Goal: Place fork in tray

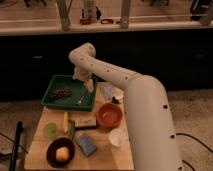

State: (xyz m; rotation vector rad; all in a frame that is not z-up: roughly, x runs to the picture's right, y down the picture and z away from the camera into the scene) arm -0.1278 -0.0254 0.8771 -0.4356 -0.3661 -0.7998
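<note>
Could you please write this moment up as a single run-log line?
gripper: above right part of tray | fork: lies inside tray, near front-right corner | status: fork appears placed

light: dim, warm | brighter: top edge | jaws: shaded, over tray [65, 81] right end
</note>
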